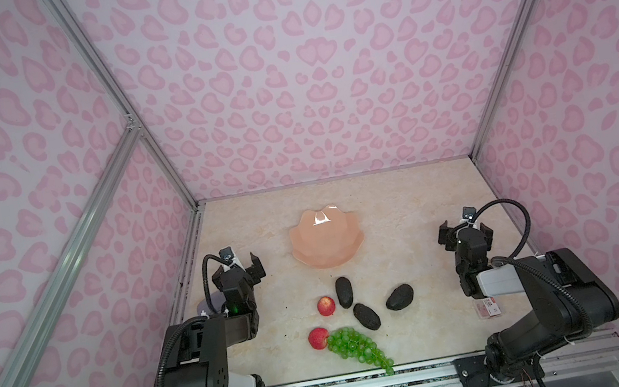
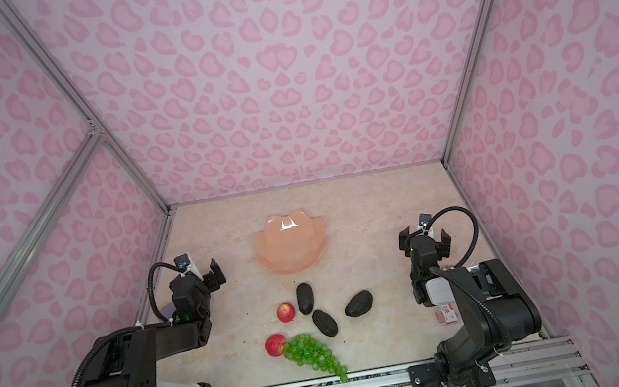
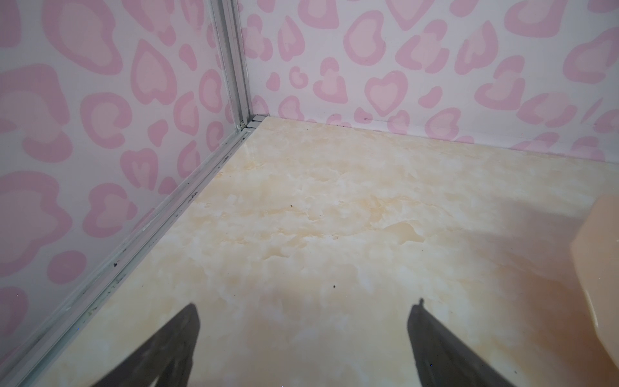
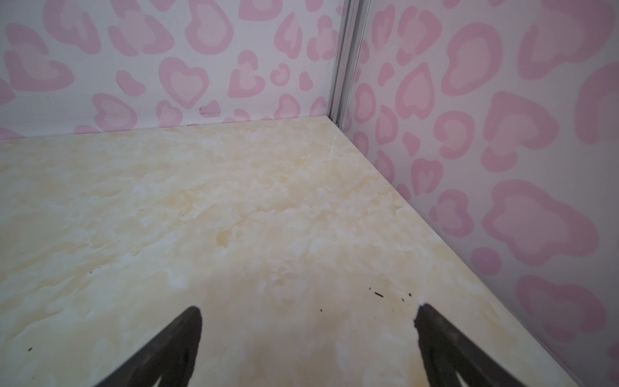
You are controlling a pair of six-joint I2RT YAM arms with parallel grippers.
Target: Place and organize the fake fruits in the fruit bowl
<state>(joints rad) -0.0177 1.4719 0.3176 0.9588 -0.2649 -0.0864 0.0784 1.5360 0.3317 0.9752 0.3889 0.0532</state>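
Avocados (image 1: 366,316), three of them, two red fruits (image 1: 326,306) and a grape bunch (image 1: 350,343) lie on the table (image 1: 394,206) in both top views, all on the arms' side of the empty fruit bowl (image 1: 326,242). They probably weigh little. The rough, stiff avocados suit a pinch across the narrow middle, the round red ones may roll, and the floppy grapes, touching one red fruit, want lifting at the thick end. Nothing blocks the bowl, and a small packet (image 1: 488,307) lies well apart from it. In the left wrist view the left gripper (image 3: 303,335) is spread, empty, beside the bowl's edge. In the right wrist view the right gripper (image 4: 308,335) is spread over bare table.
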